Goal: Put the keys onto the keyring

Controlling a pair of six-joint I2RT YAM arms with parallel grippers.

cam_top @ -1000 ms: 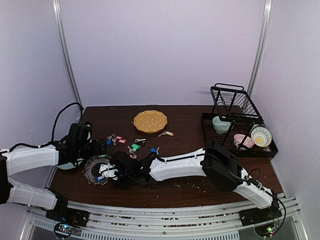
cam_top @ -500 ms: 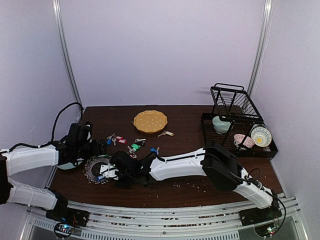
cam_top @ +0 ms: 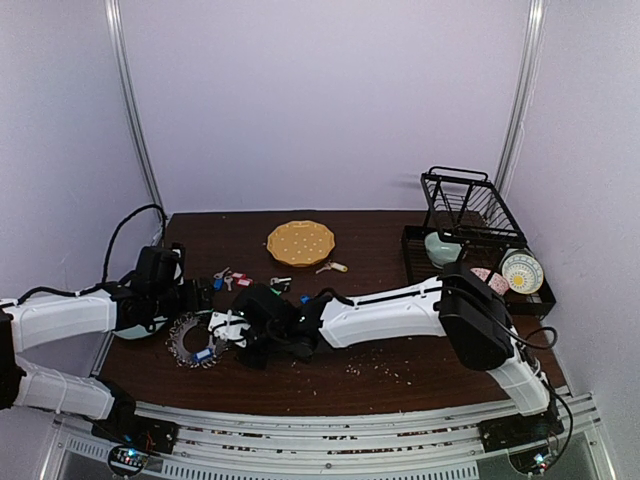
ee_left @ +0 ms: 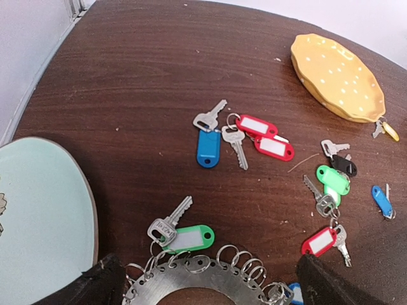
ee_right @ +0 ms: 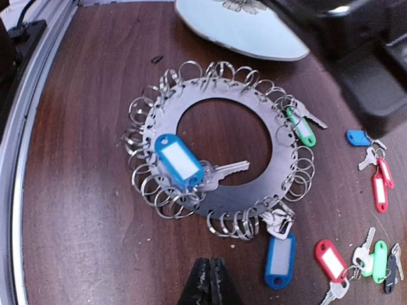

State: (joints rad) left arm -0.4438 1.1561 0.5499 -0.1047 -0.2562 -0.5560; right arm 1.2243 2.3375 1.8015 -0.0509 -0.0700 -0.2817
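Observation:
The keyring (ee_right: 219, 190) is a flat silver ring plate fringed with small split rings, lying at the table's front left (cam_top: 195, 340). A blue-tagged key (ee_right: 178, 159) lies on it, a second blue tag (ee_right: 280, 260) hangs at its edge, and a green-tagged key (ee_left: 186, 239) is hooked on. My left gripper (ee_left: 206, 279) is open, its fingers (ee_left: 105, 283) straddling the keyring's far side. My right gripper (ee_right: 210, 270) is shut and empty, just short of the keyring. Loose keys with blue (ee_left: 207, 147), red (ee_left: 275, 147) and green (ee_left: 333, 180) tags lie beyond.
A yellow-orange plate (cam_top: 300, 242) sits at the back middle, with a yellow-tagged key (cam_top: 334, 266) beside it. A pale blue plate (ee_left: 38, 216) lies left of the keyring. A black dish rack (cam_top: 470, 240) with bowls stands at the right. Crumbs dot the front.
My right gripper has drawn back to the right, away from the keyring, leaving the blue-tagged key on it. The left arm has not moved.

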